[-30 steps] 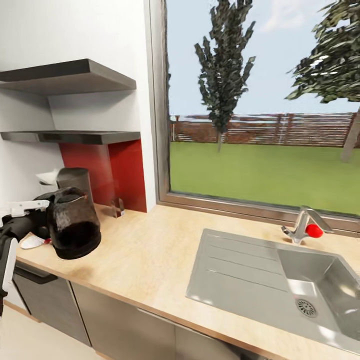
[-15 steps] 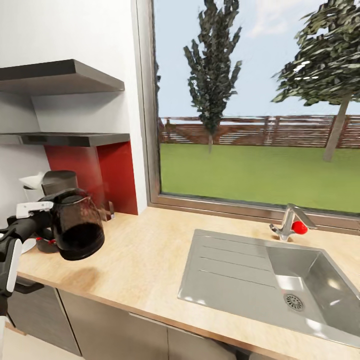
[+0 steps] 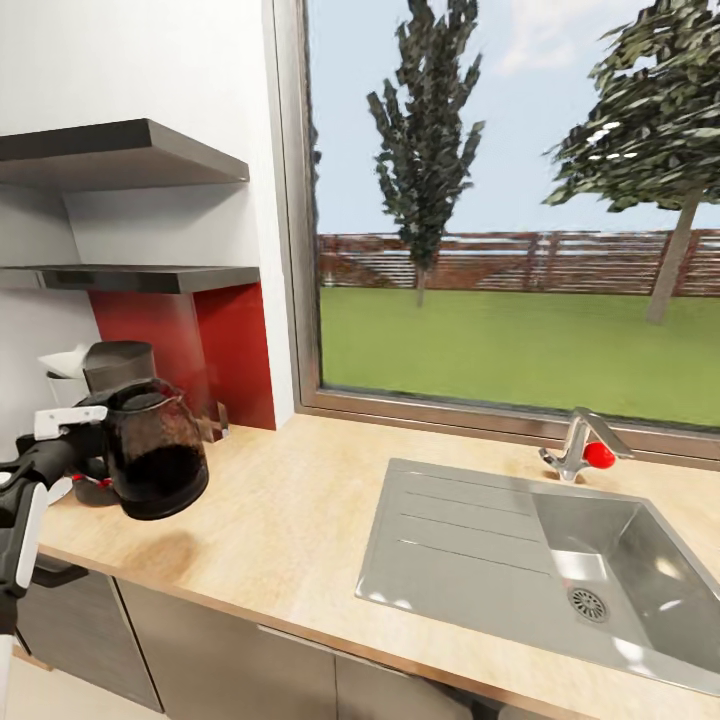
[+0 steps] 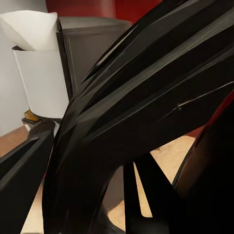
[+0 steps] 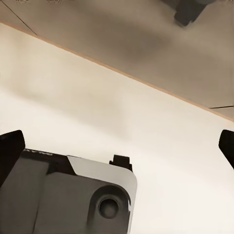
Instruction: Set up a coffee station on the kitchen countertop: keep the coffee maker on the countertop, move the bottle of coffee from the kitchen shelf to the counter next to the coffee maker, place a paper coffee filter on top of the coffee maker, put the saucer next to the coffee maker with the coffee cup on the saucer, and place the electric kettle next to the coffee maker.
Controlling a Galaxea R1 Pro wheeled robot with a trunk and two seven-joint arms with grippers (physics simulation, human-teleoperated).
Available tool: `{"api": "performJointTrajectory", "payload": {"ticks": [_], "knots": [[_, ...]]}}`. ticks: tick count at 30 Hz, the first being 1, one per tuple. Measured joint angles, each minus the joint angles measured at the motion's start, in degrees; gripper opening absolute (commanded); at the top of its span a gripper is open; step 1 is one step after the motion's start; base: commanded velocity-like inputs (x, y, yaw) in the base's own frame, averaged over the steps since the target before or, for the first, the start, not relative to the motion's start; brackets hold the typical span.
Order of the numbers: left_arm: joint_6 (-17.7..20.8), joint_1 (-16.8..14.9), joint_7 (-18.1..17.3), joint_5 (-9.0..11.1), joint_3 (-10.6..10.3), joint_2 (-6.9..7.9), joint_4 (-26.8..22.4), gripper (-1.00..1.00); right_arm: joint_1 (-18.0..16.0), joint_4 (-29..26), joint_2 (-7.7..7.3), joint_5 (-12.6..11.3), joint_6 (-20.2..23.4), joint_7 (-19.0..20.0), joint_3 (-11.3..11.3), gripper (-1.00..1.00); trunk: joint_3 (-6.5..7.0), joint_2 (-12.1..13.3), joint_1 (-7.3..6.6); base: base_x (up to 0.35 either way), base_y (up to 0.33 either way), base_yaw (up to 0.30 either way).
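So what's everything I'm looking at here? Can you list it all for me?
Kettle: one, brownish glass with black handle, held above the worktop's left end.
Coffee maker: one, black and white, behind the kettle by the red panel.
Paper filter: one, white, on top of the coffee maker.
Worktop: one, light wood, over grey cabinet fronts.
Sink: one, grey steel, set in the worktop's right half.
Tap: one, silver with a red knob, behind the sink.
Shelves: two, dark grey, on the wall above the coffee maker.
Window: one, showing lawn, trees and a fence.
Left tool: black and white, gripping the kettle's handle.
Right tool: dark fingertips spread wide apart, nothing between them.
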Motion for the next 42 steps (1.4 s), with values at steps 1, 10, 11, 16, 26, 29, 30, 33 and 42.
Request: {"api": "performJointTrajectory", "payload": {"ticks": [1, 10, 11, 16, 26, 29, 30, 33, 42], "knots": [[0.0, 0.2, 0.1, 0.0, -0.1, -0.03, 0.0, -1.0, 0.0, 0.0, 0.0, 0.0, 0.0, 0.0, 0.0, 1.0, 0.0, 0.0, 0.0, 0.0, 0.0, 0.0], [-5.3, 3.3, 0.6, -1.5, -0.3, -3.59, 0.3, -1.0, 0.0, -0.1, 0.08, 0.0, 0.0, 0.0, -0.4, 1.0, 0.0, 0.0, 0.0, 0.0, 0.0, 0.0], [-7.5, 3.9, 0.9, -1.6, -0.3, -3.94, 0.9, -1.0, 0.0, -0.1, 0.09, 0.0, 0.0, 0.0, -0.4, 1.0, 0.0, 0.0, 0.0, 0.0, 0.0, 0.0], [-13.6, 5.5, 7.1, -1.9, -0.3, -6.19, 3.8, -1.0, 0.0, 0.0, 0.06, 0.0, 0.0, 0.0, -0.4, 1.0, 0.0, 0.0, 0.0, 0.0, 0.0, 0.0], [-14.8, 6.2, 15.1, -1.8, -0.2, -9.1, 4.4, -1.0, 0.0, 0.0, 0.0, 0.0, 0.0, 0.0, -0.4, 1.0, 0.0, 0.0, 0.0, 0.0, 0.0, 0.0], [-14.8, 7.4, 16.2, -1.8, -0.3, -9.78, 4.4, -1.0, 0.0, 0.1, 0.0, 0.0, 0.0, 0.0, -0.4, 1.0, -0.01, 0.0, -0.01, 0.037, 0.0, 0.0], [-15.2, 7.8, 16.4, -1.4, -0.6, -10.11, 4.8, -1.0, 0.3, 0.4, 0.32, 0.0, 0.2, -0.1, -0.2, 1.0, -0.02, 0.0, 0.0, 0.0, 0.0, 0.0], [-15.3, 8.8, 16.0, -1.5, -0.7, -10.45, 5.8, -1.0, 1.0, 0.5, 1.29, 0.0, 0.2, -0.1, -0.2, 1.0, -0.02, 0.0, 0.0, 0.0, 0.0, 0.0], [-14.8, 10.2, 15.9, -1.6, -0.7, -10.25, 5.0, -1.0, 1.0, 0.6, 2.48, 0.0, 0.4, 0.0, -0.2, 1.0, -0.01, 0.0, 0.0, 0.003, 0.0, 0.0]]}}
